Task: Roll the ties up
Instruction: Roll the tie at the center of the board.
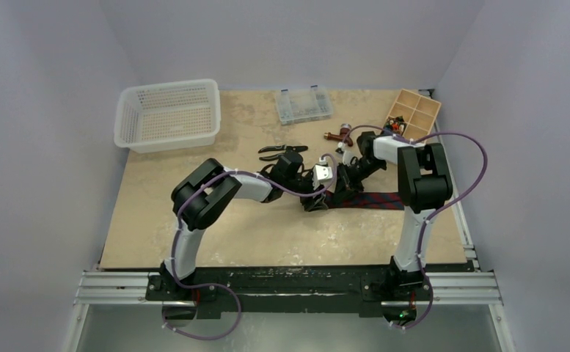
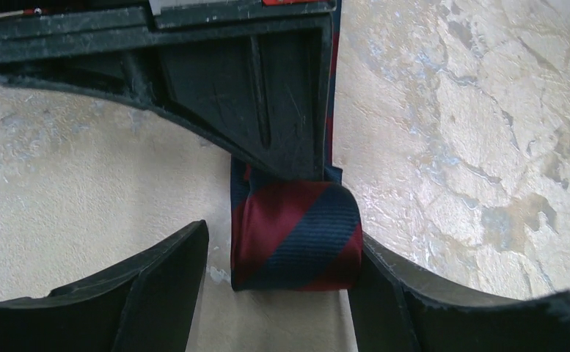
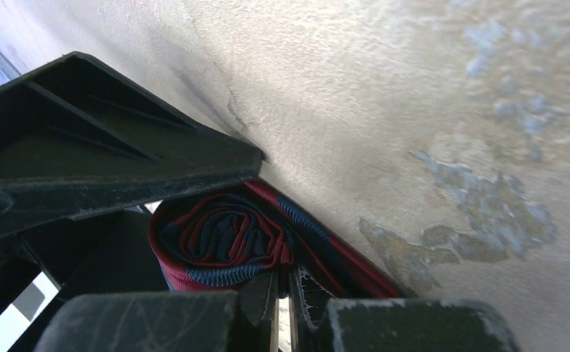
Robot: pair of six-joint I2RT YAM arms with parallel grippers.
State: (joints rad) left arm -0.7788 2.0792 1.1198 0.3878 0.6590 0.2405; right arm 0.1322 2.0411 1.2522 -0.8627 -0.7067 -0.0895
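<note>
A navy and dark red striped tie (image 1: 373, 199) lies as a flat strip across the table toward the right arm. Its near end is wound into a small roll (image 2: 296, 235). My left gripper (image 2: 285, 238) is open and straddles the roll. One finger (image 2: 161, 282) stands apart from it on the left; the other (image 2: 414, 301) is close against its right side. My right gripper (image 3: 282, 290) is shut, its tips pressed against the spiral end of the roll (image 3: 223, 246) with the edge of the fabric between them. In the top view both grippers (image 1: 315, 199) (image 1: 338, 187) meet at the tie's left end.
Black-handled pliers (image 1: 282, 152) lie just behind the left gripper. A white mesh basket (image 1: 168, 114) stands at the back left, a clear parts box (image 1: 304, 105) at the back middle, and a wooden compartment box (image 1: 414, 111) at the back right. Small parts (image 1: 337, 136) lie near it.
</note>
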